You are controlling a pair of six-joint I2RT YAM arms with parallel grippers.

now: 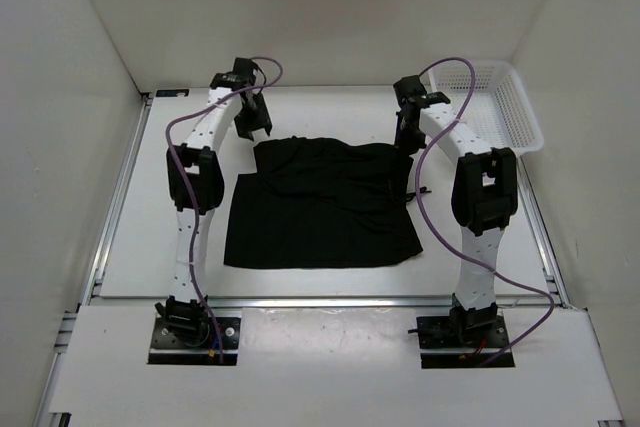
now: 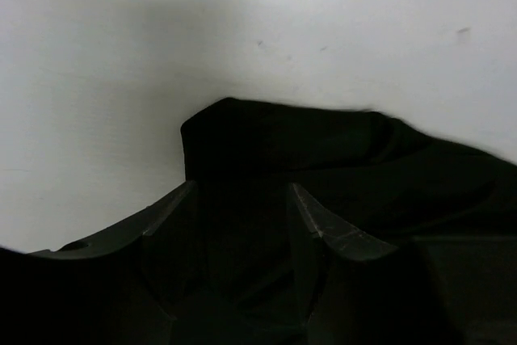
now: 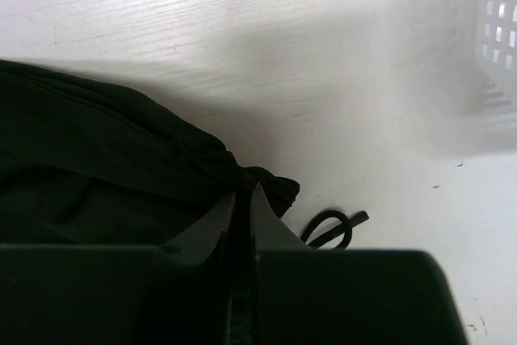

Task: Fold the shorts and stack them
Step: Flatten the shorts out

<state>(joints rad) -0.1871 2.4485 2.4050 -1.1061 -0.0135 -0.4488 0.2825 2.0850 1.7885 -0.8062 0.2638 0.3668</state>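
The black shorts (image 1: 325, 205) lie spread on the white table, waistband at the right edge. My left gripper (image 1: 256, 125) is over their far left corner. In the left wrist view it (image 2: 242, 193) is open, with the shorts' corner (image 2: 266, 139) lying between and beyond the fingers. My right gripper (image 1: 405, 139) is at the far right corner. In the right wrist view it (image 3: 245, 193) is shut on a bunched edge of the shorts (image 3: 105, 151). A black drawstring loop (image 3: 331, 228) lies on the table just right of it.
A white plastic basket (image 1: 505, 102) stands at the back right, and its wall shows in the right wrist view (image 3: 501, 30). White walls enclose the table on three sides. The table's metal rim (image 1: 320, 300) runs along the near edge.
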